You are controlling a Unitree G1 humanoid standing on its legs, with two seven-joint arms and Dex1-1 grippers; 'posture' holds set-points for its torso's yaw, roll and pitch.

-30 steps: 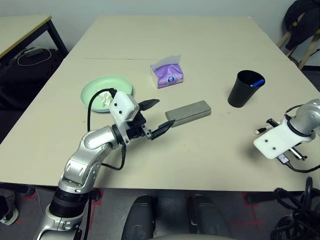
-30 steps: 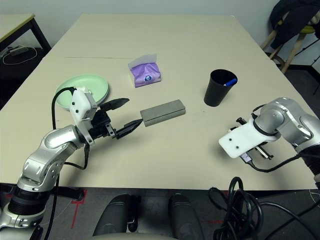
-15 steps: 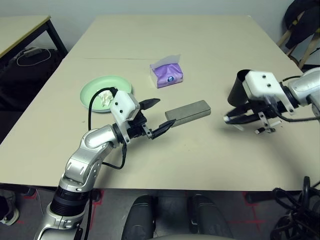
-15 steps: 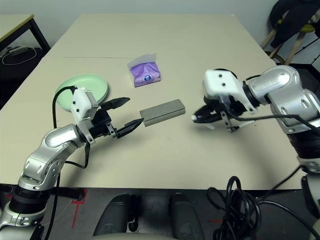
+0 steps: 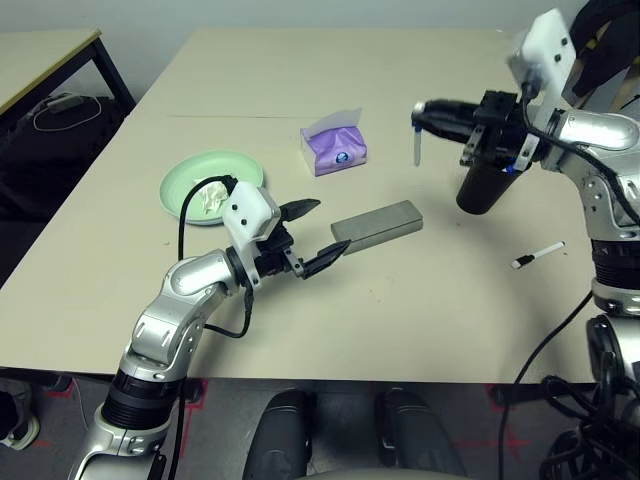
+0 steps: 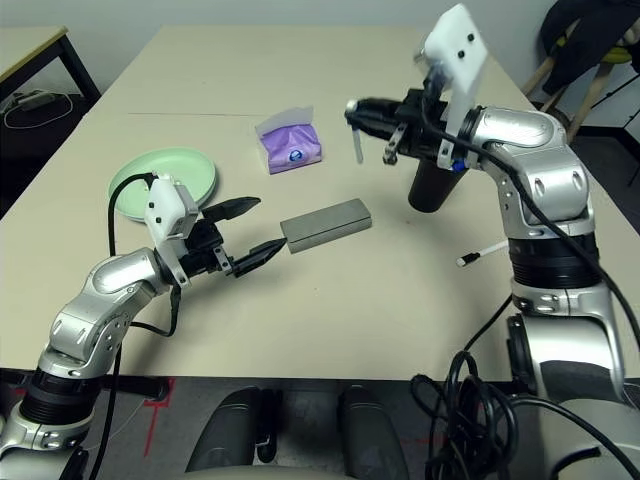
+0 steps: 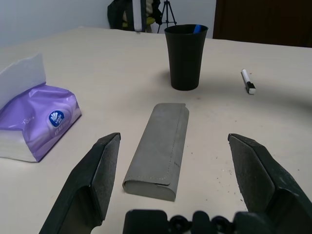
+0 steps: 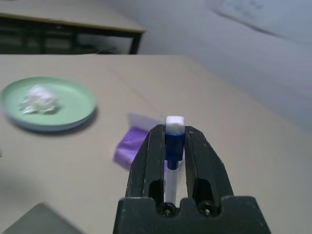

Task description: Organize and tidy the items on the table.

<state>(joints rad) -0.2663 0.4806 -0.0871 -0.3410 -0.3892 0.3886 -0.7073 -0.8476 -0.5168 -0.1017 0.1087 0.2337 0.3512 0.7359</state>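
Both jaws first, from my head camera. On my right side, the right gripper (image 5: 425,118) is squeezed shut on a white pen with a blue part (image 5: 416,143), and it hangs in the air, up and to the left of the black cup (image 5: 485,180). On my left side, the left gripper (image 5: 308,236) is wide open and holds nothing; its fingertips are in the air, short of the grey glasses case (image 5: 377,223).

I think the pen could slip or miss the cup if I let go too soon, because it is not over the cup's mouth yet. My arm could also bump the cup and tip it. Another white pen (image 5: 537,255) lies flat near the table's right side, so it could roll off.

The table (image 5: 300,80) is pale beige and smooth, with a thin line across it. A green plate (image 5: 240,165) holds a crumpled tissue (image 5: 209,197), and a purple tissue pack (image 5: 336,147) stands behind the case. A smaller table (image 5: 40,50) is off to the left.

From my left wrist, the open fingers (image 7: 101,170) point at the case (image 7: 160,149), with the cup (image 7: 185,56) beyond it (something blue peeks out).

From my right wrist, the fingers (image 8: 151,161) pinch the pen (image 8: 173,141) tight, high over the table.
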